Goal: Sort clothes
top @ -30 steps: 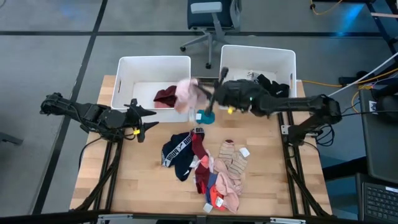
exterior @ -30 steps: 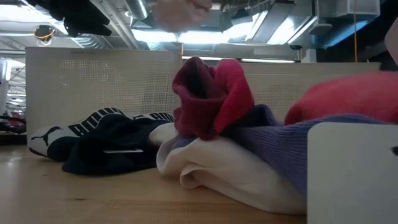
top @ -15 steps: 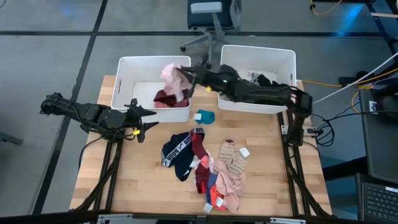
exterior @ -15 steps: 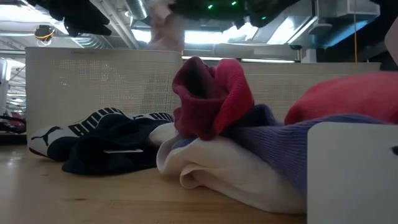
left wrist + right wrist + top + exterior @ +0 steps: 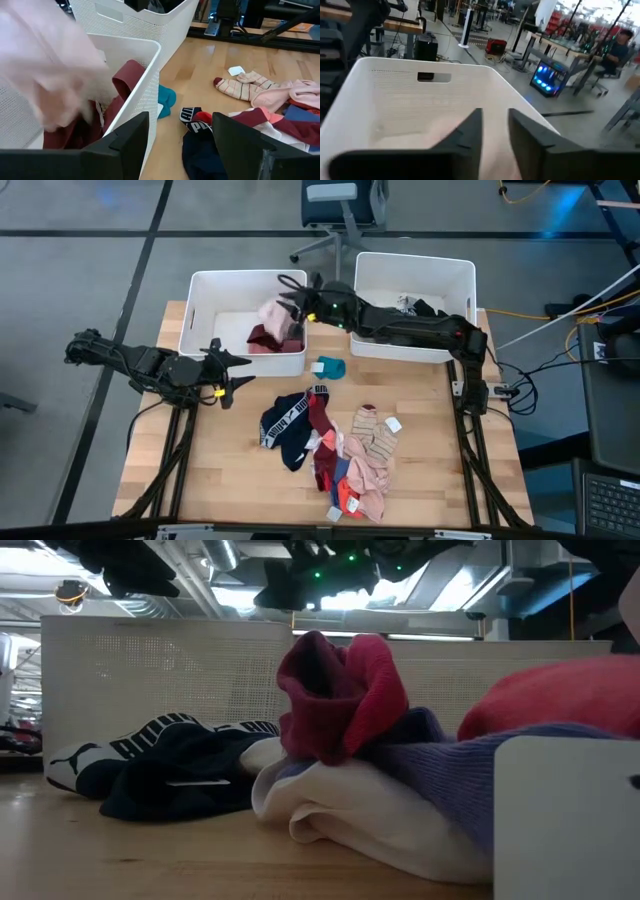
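Note:
My right gripper (image 5: 293, 292) reaches over the left white bin (image 5: 200, 288), its fingers (image 5: 470, 131) a little apart. Just below it a pink garment (image 5: 274, 315) is over a maroon garment (image 5: 264, 338) in that bin; in the left wrist view the pink garment (image 5: 47, 75) is a blur. A teal garment (image 5: 330, 367) lies on the table before the bins. A pile of clothes (image 5: 345, 455) lies at the table's middle, beside a black garment with a white lettered band (image 5: 283, 425). My left gripper (image 5: 238, 372) waits open at the left. My right gripper stands level over the left bin with the pink garment (image 5: 445, 137) blurred right under its fingers. I cannot tell whether the fingers touch the cloth.
The right white bin (image 5: 415, 268) holds black garments (image 5: 436, 311). In the low view the pile shows a red garment (image 5: 340, 700) on a white (image 5: 350, 815) and a purple one (image 5: 450, 775). An office chair (image 5: 340, 210) stands beyond the table.
My right gripper has swung from above the table between the bins toward the table's left and far edge, carrying the pink garment out over the left bin. The garment, first beside that bin's right corner, is now lower, inside the bin, over the maroon garment.

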Robot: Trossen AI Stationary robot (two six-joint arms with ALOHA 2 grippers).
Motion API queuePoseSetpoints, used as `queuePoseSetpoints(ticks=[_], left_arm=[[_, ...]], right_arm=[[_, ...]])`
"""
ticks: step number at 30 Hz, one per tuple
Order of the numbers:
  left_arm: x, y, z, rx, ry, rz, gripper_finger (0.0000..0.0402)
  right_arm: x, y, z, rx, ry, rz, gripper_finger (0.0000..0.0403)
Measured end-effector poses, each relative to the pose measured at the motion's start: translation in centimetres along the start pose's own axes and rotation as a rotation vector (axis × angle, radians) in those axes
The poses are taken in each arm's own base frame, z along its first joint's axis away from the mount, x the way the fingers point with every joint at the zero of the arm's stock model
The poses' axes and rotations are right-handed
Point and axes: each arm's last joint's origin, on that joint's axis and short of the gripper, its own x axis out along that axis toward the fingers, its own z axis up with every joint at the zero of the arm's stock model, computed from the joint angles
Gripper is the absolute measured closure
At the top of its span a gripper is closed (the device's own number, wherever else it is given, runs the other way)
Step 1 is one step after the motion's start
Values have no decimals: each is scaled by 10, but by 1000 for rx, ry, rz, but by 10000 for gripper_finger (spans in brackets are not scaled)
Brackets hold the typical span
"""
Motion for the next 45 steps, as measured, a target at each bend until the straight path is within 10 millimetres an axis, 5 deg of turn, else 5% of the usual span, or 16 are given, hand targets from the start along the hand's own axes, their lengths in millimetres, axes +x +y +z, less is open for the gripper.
queuePoseSetpoints(ticks=[6, 10, 16, 24, 30, 40, 45], left_arm=[[0, 0, 0, -4, 0, 0, 194], [0, 0, 0, -12, 2, 0, 194], [0, 1, -2, -9, 17, 5, 194], [0, 1, -2, -6, 22, 6, 194], [0, 1, -2, -11, 20, 6, 194], [0, 1, -2, -14, 20, 6, 194], [0, 1, -2, -33, 20, 6, 194]], right_arm=[[-3, 4, 13, 32, 73, 30, 201], [-14, 11, 37, 19, 177, 85, 160], [-57, 31, 78, -24, 354, 204, 149], [-127, 58, 91, -37, 645, 346, 163], [-153, 99, 67, -26, 817, 452, 164], [-200, 171, -23, -5, 959, 602, 165], [-225, 206, -53, 47, 942, 647, 165]])
